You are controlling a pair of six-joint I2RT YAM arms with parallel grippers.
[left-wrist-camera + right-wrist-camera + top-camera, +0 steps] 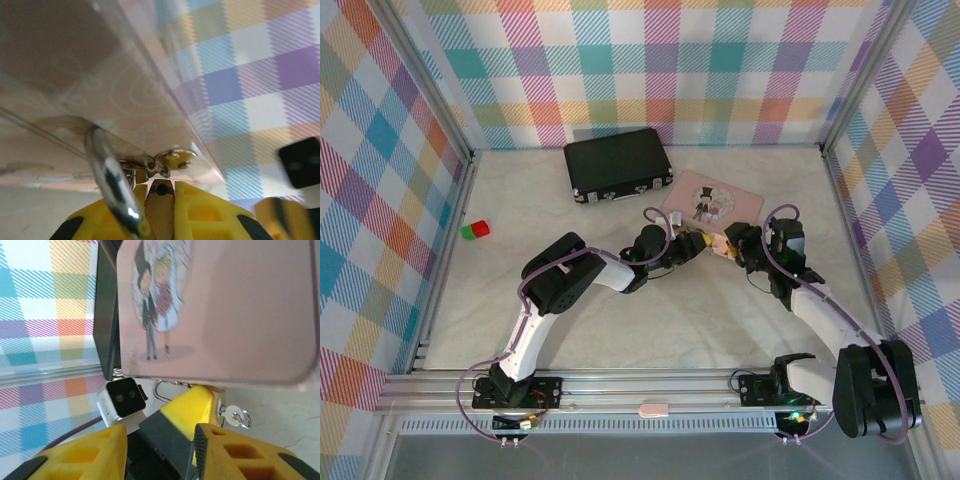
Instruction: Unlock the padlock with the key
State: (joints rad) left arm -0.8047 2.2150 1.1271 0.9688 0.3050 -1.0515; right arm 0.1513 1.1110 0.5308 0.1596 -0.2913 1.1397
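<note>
There are two robot arms, the left arm (530,345) and the right arm (830,318), and two end effectors, the left end effector (698,240) and the right end effector (727,247). The counter (650,320) carries two boxes, one black case (618,163) and one pink box (715,200), and two small blocks, one red block (480,229) and one green block (467,233). There is one padlock (114,186) and one key (235,416).
</note>
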